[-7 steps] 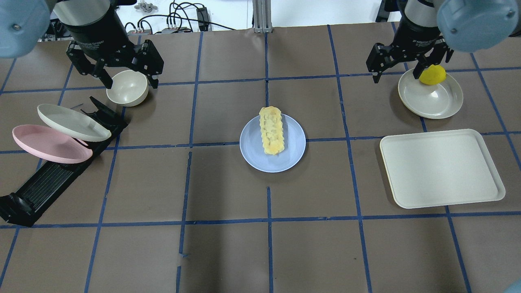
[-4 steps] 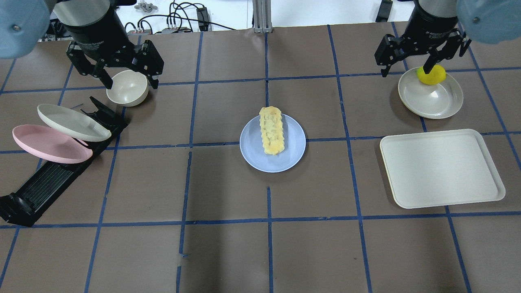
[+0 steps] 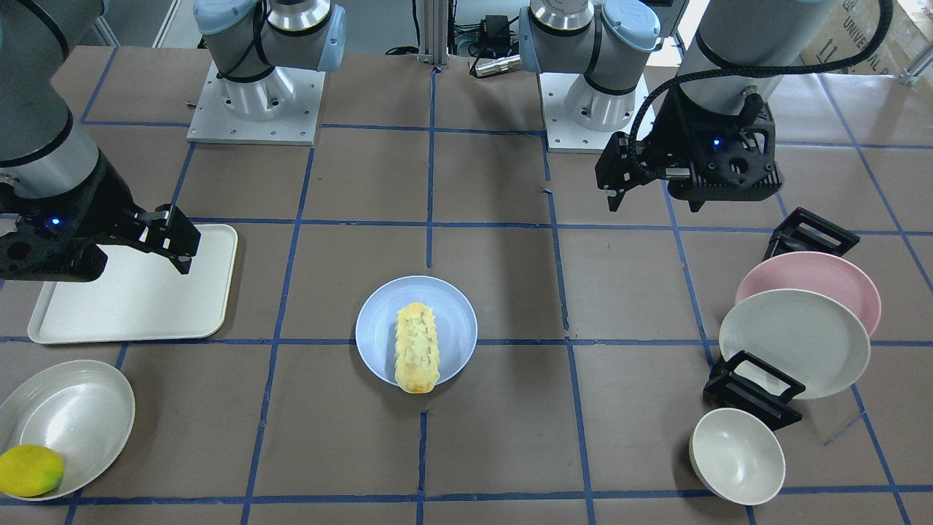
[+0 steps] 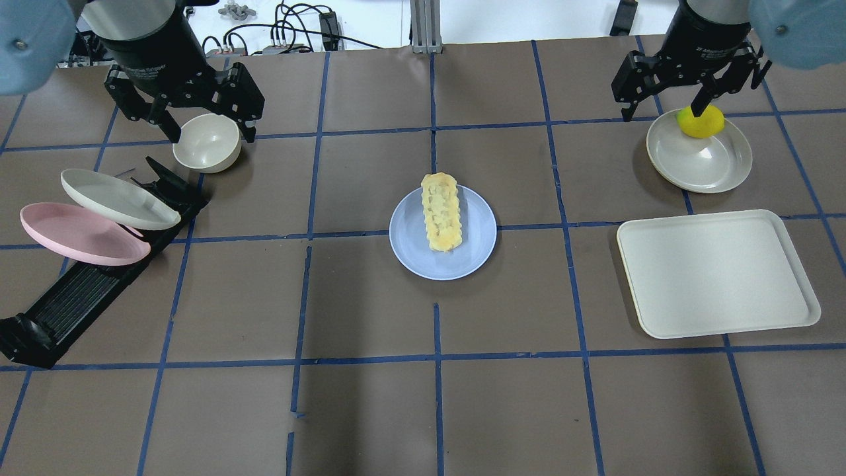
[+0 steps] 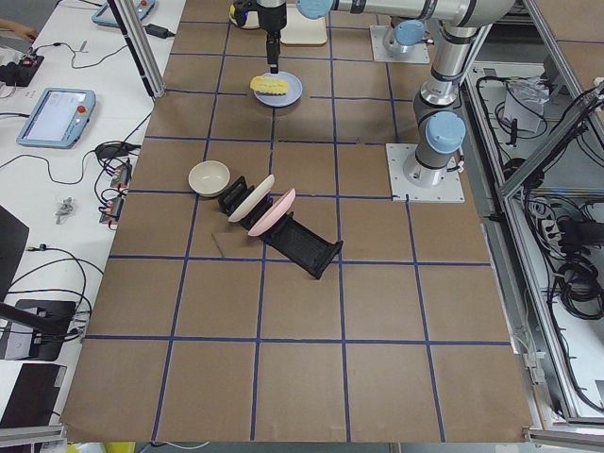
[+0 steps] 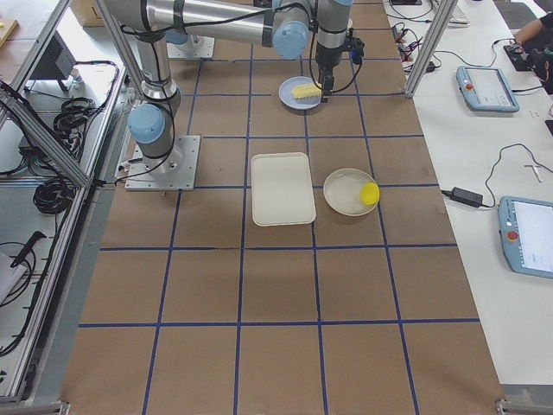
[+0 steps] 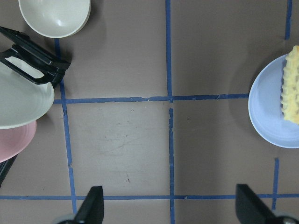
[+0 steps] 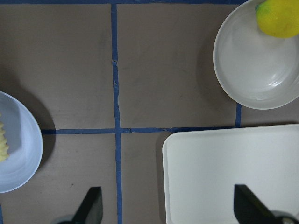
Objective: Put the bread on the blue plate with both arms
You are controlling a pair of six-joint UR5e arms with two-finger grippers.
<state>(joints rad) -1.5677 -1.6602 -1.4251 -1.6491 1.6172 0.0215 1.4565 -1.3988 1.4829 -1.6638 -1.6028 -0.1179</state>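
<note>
The bread (image 4: 441, 211) lies lengthwise on the blue plate (image 4: 413, 254) at the table's middle, its far end just over the rim. It also shows in the front view (image 3: 417, 348) on the plate (image 3: 379, 332). My left gripper (image 4: 214, 137) hangs open and empty high above bare table between the black rack and the blue plate. Its wrist view shows the fingers wide apart (image 7: 170, 207) and the plate's edge (image 7: 266, 116) at the right. My right gripper (image 4: 661, 114) hangs open and empty at the far right, by the lemon. Its wrist view (image 8: 168, 207) shows nothing between the fingers.
A lemon (image 4: 700, 122) sits in a cream dish (image 4: 700, 165) at the far right. A cream tray (image 4: 717, 274) lies nearer. At the left stand a cream bowl (image 4: 206, 142) and a black rack (image 4: 73, 304) holding a cream plate (image 4: 119, 198) and a pink plate (image 4: 82, 235).
My right gripper has risen a little. The left gripper has barely shifted. The bread and plate have not moved.
</note>
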